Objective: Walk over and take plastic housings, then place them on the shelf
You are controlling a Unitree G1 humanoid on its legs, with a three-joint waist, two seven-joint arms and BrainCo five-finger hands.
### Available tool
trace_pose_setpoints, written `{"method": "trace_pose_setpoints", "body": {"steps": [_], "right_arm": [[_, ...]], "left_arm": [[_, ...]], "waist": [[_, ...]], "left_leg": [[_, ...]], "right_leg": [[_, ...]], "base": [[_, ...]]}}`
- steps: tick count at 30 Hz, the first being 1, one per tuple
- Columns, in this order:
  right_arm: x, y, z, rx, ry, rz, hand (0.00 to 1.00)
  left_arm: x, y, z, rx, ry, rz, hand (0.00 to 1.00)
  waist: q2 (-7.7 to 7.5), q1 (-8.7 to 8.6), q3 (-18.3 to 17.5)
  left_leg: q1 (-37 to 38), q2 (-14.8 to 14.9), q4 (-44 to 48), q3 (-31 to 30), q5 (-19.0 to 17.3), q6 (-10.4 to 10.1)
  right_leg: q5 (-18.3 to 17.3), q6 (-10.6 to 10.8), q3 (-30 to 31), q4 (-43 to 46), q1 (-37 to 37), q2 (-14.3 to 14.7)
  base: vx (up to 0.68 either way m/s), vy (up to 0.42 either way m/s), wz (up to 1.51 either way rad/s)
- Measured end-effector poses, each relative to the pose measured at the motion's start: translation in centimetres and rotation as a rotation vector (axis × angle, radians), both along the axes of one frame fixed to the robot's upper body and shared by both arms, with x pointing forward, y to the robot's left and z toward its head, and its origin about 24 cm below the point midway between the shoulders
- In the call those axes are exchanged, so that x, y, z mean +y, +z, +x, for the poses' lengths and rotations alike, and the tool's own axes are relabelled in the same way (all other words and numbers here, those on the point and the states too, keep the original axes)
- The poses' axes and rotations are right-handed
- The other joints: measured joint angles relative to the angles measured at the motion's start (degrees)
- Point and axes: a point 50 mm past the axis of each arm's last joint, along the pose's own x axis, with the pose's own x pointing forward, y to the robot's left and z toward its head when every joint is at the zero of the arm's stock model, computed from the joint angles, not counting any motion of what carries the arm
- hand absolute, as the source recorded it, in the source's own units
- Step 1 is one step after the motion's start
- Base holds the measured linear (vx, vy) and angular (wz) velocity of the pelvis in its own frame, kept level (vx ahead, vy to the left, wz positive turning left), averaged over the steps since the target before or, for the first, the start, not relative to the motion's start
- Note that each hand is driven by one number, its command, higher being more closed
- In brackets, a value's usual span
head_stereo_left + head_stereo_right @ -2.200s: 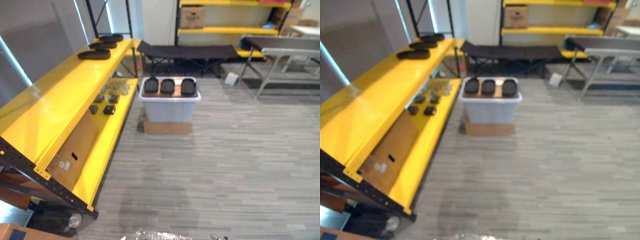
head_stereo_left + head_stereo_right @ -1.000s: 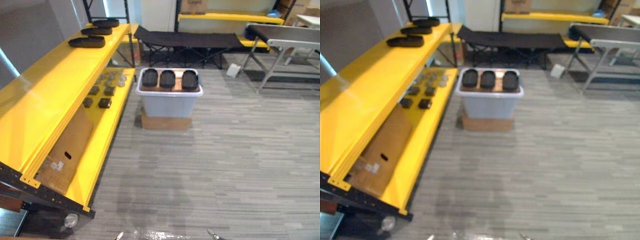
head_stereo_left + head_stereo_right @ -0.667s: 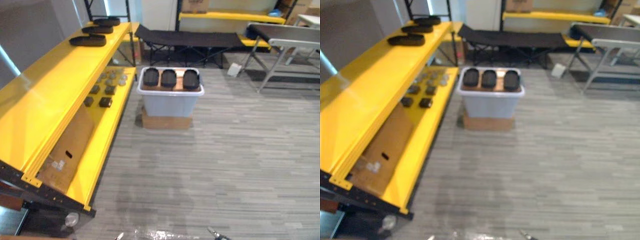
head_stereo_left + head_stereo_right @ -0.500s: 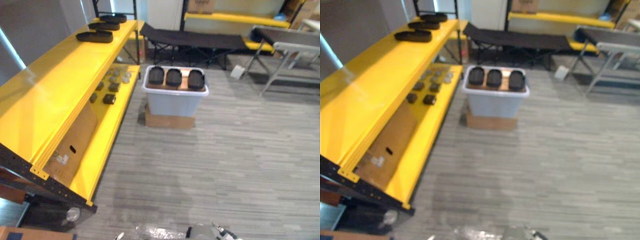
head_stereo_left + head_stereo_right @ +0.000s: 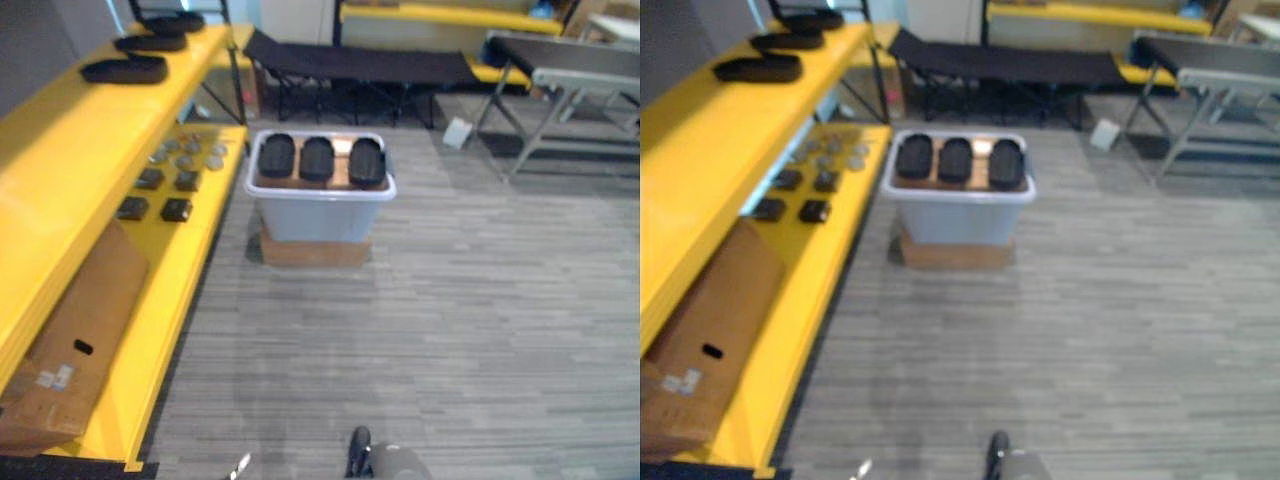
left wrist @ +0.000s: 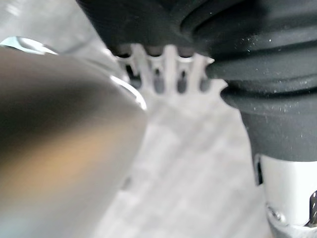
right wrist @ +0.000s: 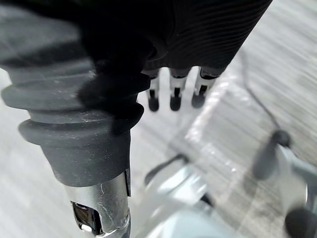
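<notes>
- Three black plastic housings (image 5: 317, 158) lie side by side on a brown board across the top of a pale grey bin (image 5: 320, 212). The bin stands on a cardboard box on the floor ahead, just beside the yellow shelf (image 5: 60, 170). Raised like this, they look easy to take from above without stooping far.
- Three shelved housings (image 5: 125, 70) sit in a row on the shelf's top level, towards its far end. The nearer stretch of that level is bare, which is probably where the rest are meant to go.
- The shelf's lower level carries small dark parts (image 5: 160, 195) and a cardboard box (image 5: 75, 350).
- The left hand (image 6: 171, 62) hangs over the floor. Its fingers (image 6: 146, 64) are straight and slightly apart, touching nothing.
- The right hand (image 7: 174, 94) hangs the same way, its fingers (image 7: 153, 96) straight and empty.
- A wide stretch of floor lies between the robot and the bin, so I judge the walk to be the step in hand. No housing has been picked up from the bin yet.
</notes>
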Motion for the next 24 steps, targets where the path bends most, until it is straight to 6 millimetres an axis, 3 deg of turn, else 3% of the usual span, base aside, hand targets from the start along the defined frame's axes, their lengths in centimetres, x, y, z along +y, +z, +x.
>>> {"method": "trace_pose_setpoints", "body": {"steps": [2, 4, 6, 7, 8, 9, 10, 11, 12, 14, 16, 17, 18, 19, 20, 21, 22, 23, 24], "right_arm": [[-0.5, 0.2, 2.1, -0.049, 0.033, -0.027, 0.00], [-1.2, 0.7, 4.9, -0.142, 0.050, -0.075, 0.00], [-1.6, 1.4, 8.2, -0.245, 0.071, -0.114, 0.00], [-1.6, 1.6, 8.7, -0.261, 0.086, -0.121, 0.00], [-1.6, 1.9, 9.7, -0.289, 0.112, -0.130, 0.00], [-1.5, 1.9, 9.9, -0.295, 0.125, -0.129, 0.00], [-1.1, 2.0, 10.3, -0.305, 0.157, -0.124, 0.00], [-0.9, 2.0, 10.4, -0.303, 0.166, -0.117, 0.00], [-1.1, 2.1, 10.7, -0.303, 0.169, -0.117, 0.00], [-0.9, 1.8, 10.2, -0.260, 0.192, -0.096, 0.00], [-0.4, 1.5, 9.6, -0.218, 0.222, -0.085, 0.00], [0.2, 1.3, 9.0, -0.196, 0.231, -0.076, 0.00], [0.9, 1.0, 8.4, -0.183, 0.226, -0.057, 0.00], [1.3, 0.8, 7.9, -0.172, 0.221, -0.044, 0.00], [1.1, 0.9, 8.2, -0.192, 0.194, -0.085, 0.00], [0.1, 1.1, 8.4, -0.192, 0.216, -0.124, 0.00], [0.0, 1.1, 8.3, -0.191, 0.218, -0.127, 0.00], [-0.6, 1.2, 8.3, -0.191, 0.218, -0.146, 0.00], [-0.9, 1.3, 8.3, -0.197, 0.220, -0.159, 0.00]], "left_arm": [[-0.5, 0.0, 0.5, -0.009, -0.023, -0.011, 0.00], [-0.8, 0.0, 0.6, -0.014, -0.061, -0.021, 0.00], [-0.9, 0.1, 0.7, -0.033, -0.090, -0.030, 0.00], [-0.8, 0.0, 0.2, -0.021, -0.108, -0.022, 0.00], [-0.8, -0.2, -1.2, 0.012, -0.119, -0.017, 0.00], [-0.8, -0.3, -1.8, 0.026, -0.125, -0.015, 0.00], [-0.8, -0.5, -3.4, 0.075, -0.128, -0.016, 0.00], [-0.8, -0.6, -3.8, 0.086, -0.139, -0.016, 0.00], [-0.8, -0.6, -3.4, 0.078, -0.156, -0.014, 0.00], [-0.7, -0.6, -3.2, 0.082, -0.155, -0.006, 0.00], [-0.3, -0.5, -3.3, 0.089, -0.149, 0.006, 0.00], [0.0, -0.5, -3.5, 0.096, -0.152, 0.017, 0.00], [0.6, -0.4, -3.6, 0.100, -0.153, 0.035, 0.00], [0.8, -0.4, -3.4, 0.097, -0.155, 0.048, 0.00], [1.4, -0.2, -3.0, 0.085, -0.161, 0.077, 0.00], [1.6, -0.2, -2.7, 0.074, -0.161, 0.109, 0.00], [1.6, -0.1, -2.6, 0.070, -0.160, 0.112, 0.00], [1.7, 0.0, -1.6, 0.033, -0.150, 0.119, 0.00], [1.7, 0.3, -0.1, -0.021, -0.151, 0.127, 0.00]], "waist": [[0.62, 1.27, 0.9], [0.54, 2.68, 1.1], [0.32, 4.03, 1.4], [0.36, 4.50, 1.4], [0.83, 5.50, 1.7], [0.89, 6.41, 1.9], [0.57, 7.74, 1.8], [0.14, 7.57, 2.0], [-0.01, 7.55, 2.9], [-0.21, 7.69, 4.0], [-0.86, 7.74, 3.6], [-2.21, 7.43, 2.6], [-3.42, 7.21, 2.0], [-4.10, 7.04, 1.8], [-4.65, 6.85, 1.9], [-5.22, 5.81, 2.3], [-5.20, 5.80, 2.4], [-4.43, 5.75, 2.7], [-3.47, 5.02, 3.0]], "left_leg": [[-4.1, 0.9, 7.1, 0.6, -0.9, 1.4], [-9.5, -1.9, 4.8, 0.4, -1.5, 2.4], [-14.5, -8.5, -12.6, 1.0, -0.3, 2.4], [-14.9, -10.1, -19.3, 1.0, 1.7, 2.2], [-15.0, -11.7, -31.1, 0.9, 7.8, 2.3], [-15.0, -11.6, -32.4, 0.9, 11.1, 2.1], [-15.0, -11.6, -31.3, 0.9, 15.0, 3.2], [-17.1, -11.7, -26.8, 0.9, 13.6, 5.9], [-18.4, -11.3, -23.3, 1.0, 11.8, 6.8], [-19.3, -9.9, -16.0, 3.3, 4.8, 7.3], [-14.8, -11.6, -19.7, 3.9, 2.3, 8.9], [-11.3, -13.7, -24.1, 4.4, 2.4, 9.2], [-8.9, -15.3, -26.7, 4.4, 2.5, 9.1], [-7.5, -16.0, -27.9, 4.3, 2.3, 9.4], [-4.0, -17.5, -30.2, 4.2, 2.2, 9.9], [1.0, -18.2, -32.8, 4.1, 2.4, 10.3], [2.0, -18.1, -33.4, 4.0, 2.4, 10.3], [5.6, -17.2, -35.4, 3.1, 2.2, 9.9], [7.4, -15.0, -35.9, 1.9, 1.5, 8.8]], "right_leg": [[-0.3, 0.0, 1.0, -3.6, 6.0, 0.5], [-1.6, 0.3, 1.6, -5.5, 9.6, -0.5], [-4.8, 1.3, 2.5, -5.0, 11.3, -2.6], [-5.4, 1.7, 2.9, -4.9, 11.7, -2.8], [-6.3, 2.3, 4.5, -5.3, 13.1, -2.6], [-6.7, 2.3, 5.8, -5.9, 14.1, -2.4], [-7.6, 2.3, 7.7, -7.3, 15.6, -2.2], [-8.4, 2.6, 7.9, -7.7, 16.3, -2.5], [-8.7, 2.3, 8.0, -7.6, 16.6, -2.4], [-6.7, 4.5, 8.9, -6.8, 18.6, -2.6], [-7.4, 5.5, 11.6, 1.9, 16.8, -3.9], [-8.5, 11.3, 12.3, 15.7, 11.8, -6.5], [-7.3, 18.5, 12.4, 26.5, 7.1, -8.4], [-6.1, 20.3, 12.2, 33.3, 4.3, -9.7], [-6.7, 18.5, 9.2, 45.3, -0.8, -13.2], [-10.1, 12.1, 2.5, 52.1, -4.2, -18.0], [-10.7, 11.2, 1.5, 52.3, -4.6, -18.5], [-12.9, 8.0, -2.3, 48.9, -6.1, -18.4], [-13.6, 6.7, -4.6, 39.2, -7.2, -16.0]], "base": [[0.39, -0.162, -0.14], [0.34, -0.044, -0.24], [0.28, 0.089, -0.15], [0.19, 0.106, -0.37], [0.29, 0.168, -0.54], [0.40, 0.216, -0.78], [0.56, 0.266, -0.42], [0.51, 0.212, -0.17], [0.48, 0.190, 0.18], [0.42, 0.189, 0.15], [0.50, 0.260, -0.02], [0.52, 0.231, 0.02], [0.44, 0.144, 0.09], [0.46, 0.094, 0.08], [0.46, 0.054, 0.14], [0.45, 0.051, 0.14], [0.45, 0.021, 0.22], [0.43, -0.022, 0.34], [0.41, -0.056, 0.48]]}}
